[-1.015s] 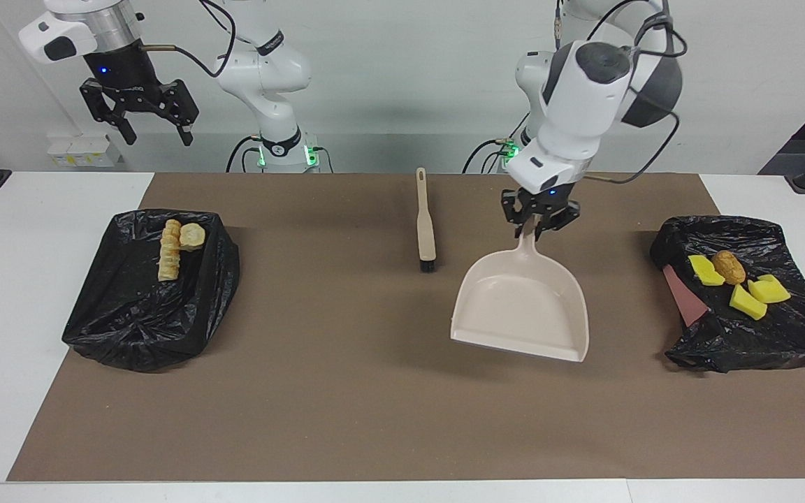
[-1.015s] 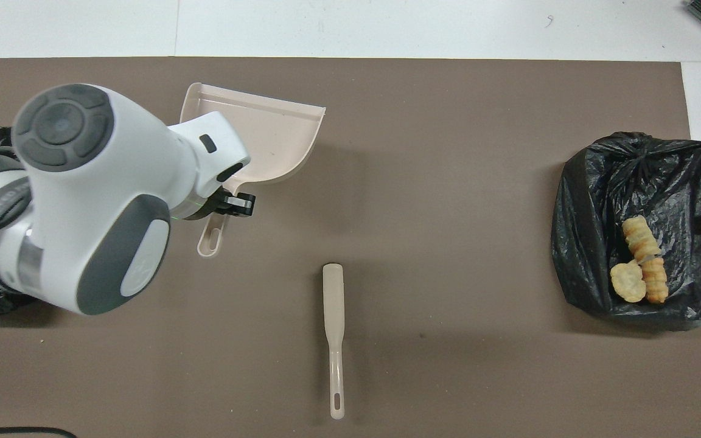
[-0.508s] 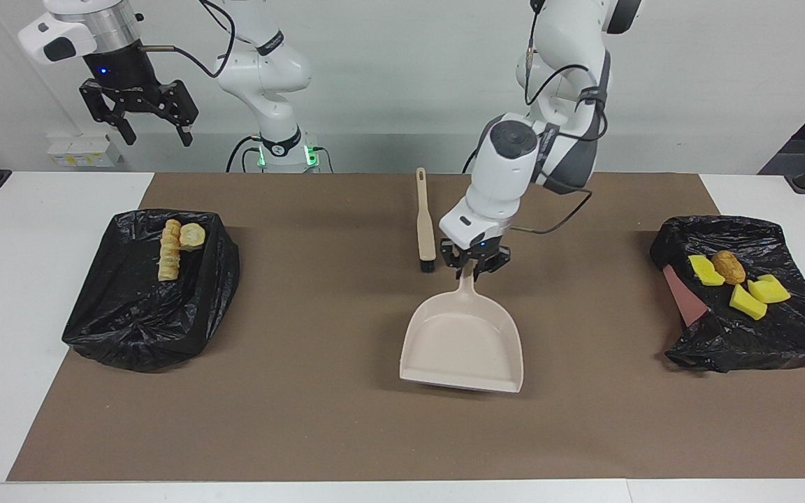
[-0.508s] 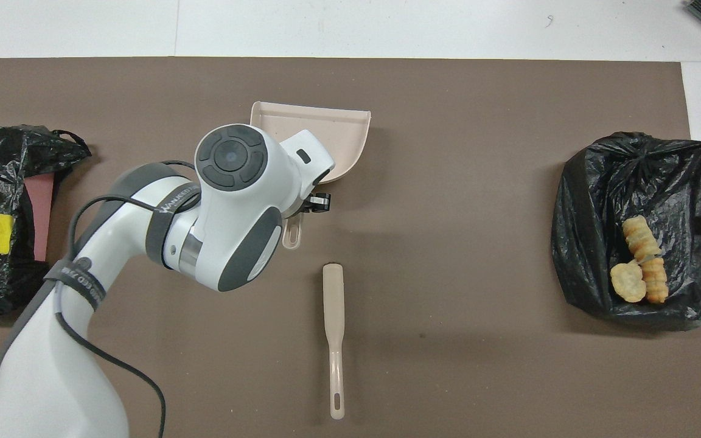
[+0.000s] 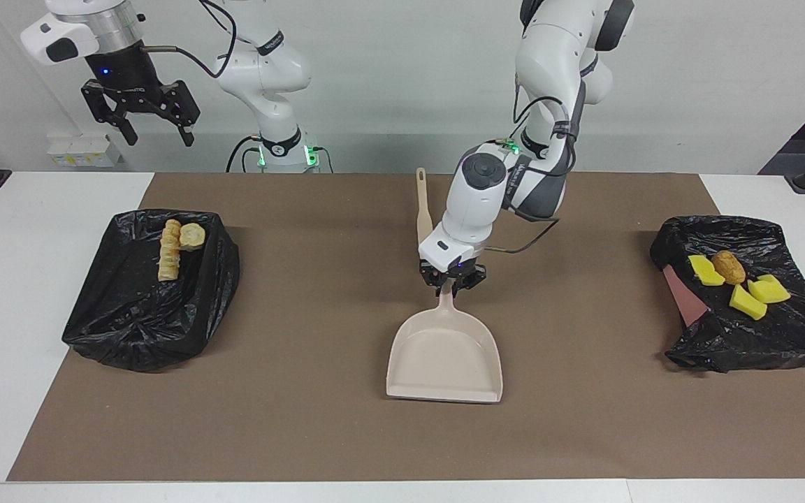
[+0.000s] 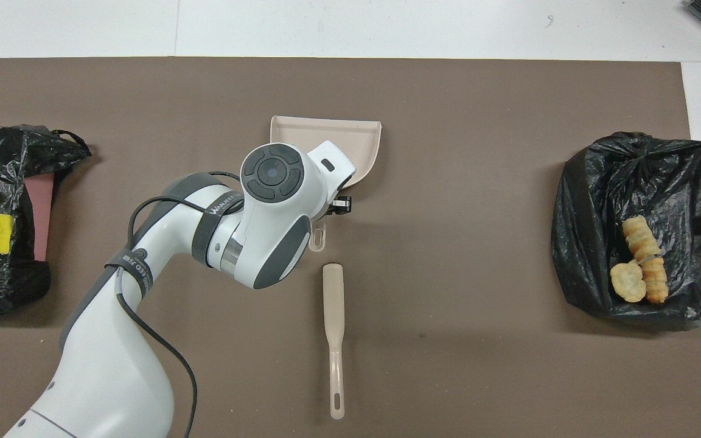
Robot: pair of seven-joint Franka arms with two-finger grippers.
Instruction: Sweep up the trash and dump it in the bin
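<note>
A: So where does the trash lie?

B: In two lots, one at each end of the table. The golden-brown pastries lie in the black bag-lined bin toward the right arm's end, close to the edge of it nearest the robots. The brown bread roll and the yellow sponge pieces lie on the other black bag toward the left arm's end, the roll touching the sponge piece beside it. A reddish flat piece shows at that bag's edge.

A: And the dustpan?

B: The beige dustpan sits on the brown mat about midway between the two bags, its pan bare, its open mouth turned away from the robots and its handle pointing toward them.

A: Does a claw have it?

B: The left claw is down at the handle, its fingers on either side of it. Whether they grip the handle or have let go of it cannot be told from either view. In the overhead view the arm's wrist covers most of the handle, and only its looped end shows.

A: The brush?

B: The beige brush lies flat on the mat, nearer to the robots than the dustpan, its bristle end just beside the dustpan's handle and its own handle toward the robots.

A: And the other arm?

B: It waits. The right claw hangs high above the right arm's end of the table, fingers spread wide, with nothing in them
</note>
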